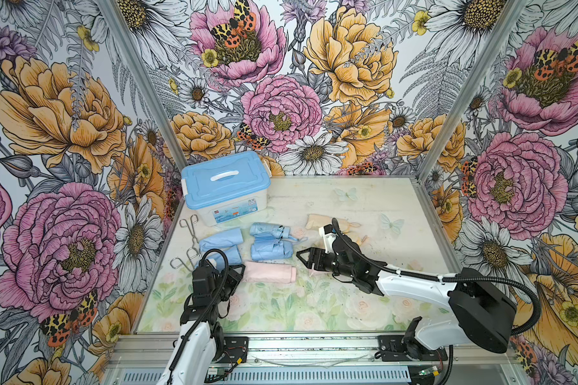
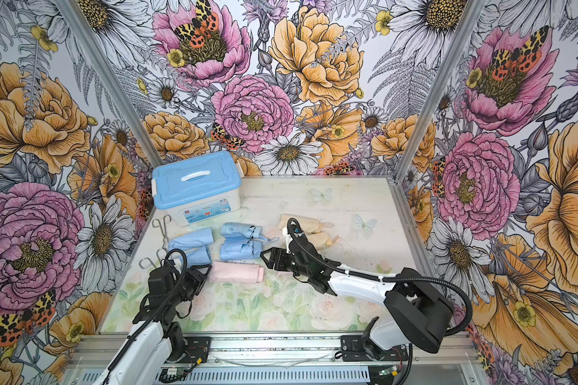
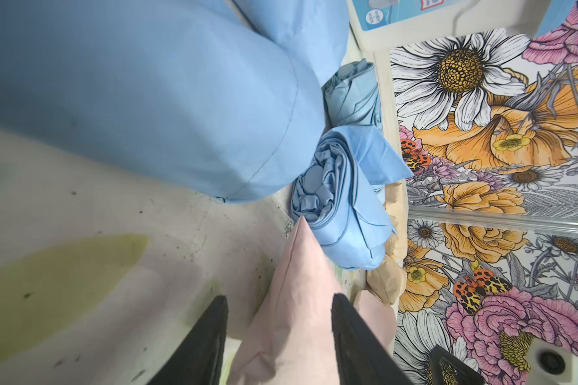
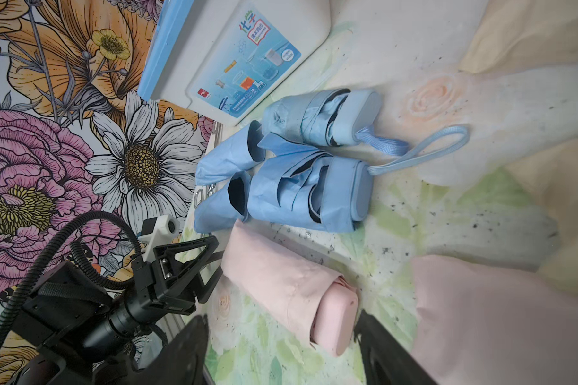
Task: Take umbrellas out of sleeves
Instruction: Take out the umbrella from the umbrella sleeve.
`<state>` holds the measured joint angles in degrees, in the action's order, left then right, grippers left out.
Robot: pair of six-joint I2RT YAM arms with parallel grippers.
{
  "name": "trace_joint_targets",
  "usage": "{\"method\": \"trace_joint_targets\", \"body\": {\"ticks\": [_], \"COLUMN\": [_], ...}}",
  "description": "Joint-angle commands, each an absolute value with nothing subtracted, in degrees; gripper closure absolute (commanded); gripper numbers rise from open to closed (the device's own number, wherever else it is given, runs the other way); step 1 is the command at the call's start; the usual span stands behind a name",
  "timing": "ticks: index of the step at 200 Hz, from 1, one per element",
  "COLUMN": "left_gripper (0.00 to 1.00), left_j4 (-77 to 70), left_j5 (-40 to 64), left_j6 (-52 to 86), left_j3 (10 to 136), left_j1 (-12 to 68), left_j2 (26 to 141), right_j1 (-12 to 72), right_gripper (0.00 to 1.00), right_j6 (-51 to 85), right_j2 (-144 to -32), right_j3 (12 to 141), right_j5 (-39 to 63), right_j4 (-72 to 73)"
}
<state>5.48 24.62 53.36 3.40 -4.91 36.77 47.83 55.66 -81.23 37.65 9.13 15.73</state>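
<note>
A pink sleeve (image 1: 267, 271) lies at the middle front with a pink umbrella's handle (image 4: 336, 318) sticking out of its open end. My left gripper (image 3: 279, 298) straddles the sleeve's closed end, open, with a gap showing beside one finger. My right gripper (image 4: 281, 318) stands open above and just short of the handle end, which sits close to one finger without being clamped. Two blue umbrellas (image 1: 269, 230) (image 1: 271, 250) lie bare behind the pink sleeve. Two empty blue sleeves (image 1: 220, 238) (image 1: 229, 256) lie to their left.
A blue-lidded plastic box (image 1: 225, 186) stands at the back left, with metal tongs (image 1: 187, 243) along the left edge. Cream fabric bundles (image 1: 324, 221) lie behind the right arm. Another pink fabric piece (image 4: 497, 316) lies under the right wrist.
</note>
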Motion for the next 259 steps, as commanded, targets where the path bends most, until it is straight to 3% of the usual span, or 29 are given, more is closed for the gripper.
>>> {"method": "trace_joint_targets", "body": {"ticks": [1,42,131,200,259], "left_gripper": [0.49,0.51,0.76,1.0,1.0], "left_j4": [2.1,0.9,-3.2,-3.8,0.6], "left_j5": [27.7,27.9,27.4,24.6,21.8], "left_j6": [51.5,49.6,50.4,50.1,49.7], "left_j3": [4.0,5.3,5.4,5.4,5.6], "left_j1": [-5.2,-4.5,-3.3,-1.1,-1.3], "left_j2": [39.2,44.6,47.3,51.3,48.0], "right_j1": [48.2,48.6,50.7,52.9,53.0], "right_gripper": [0.26,0.26,0.3,0.47,0.61], "right_j6": [56.7,56.9,60.9,71.3,76.2], "right_j2": [-81.6,-82.0,-87.1,-94.0,-99.1], "right_j3": [37.3,37.5,37.6,33.6,31.4], "right_j5": [7.6,7.4,7.4,5.1,4.5], "right_j4": [17.8,18.1,17.5,29.1,37.8]}}
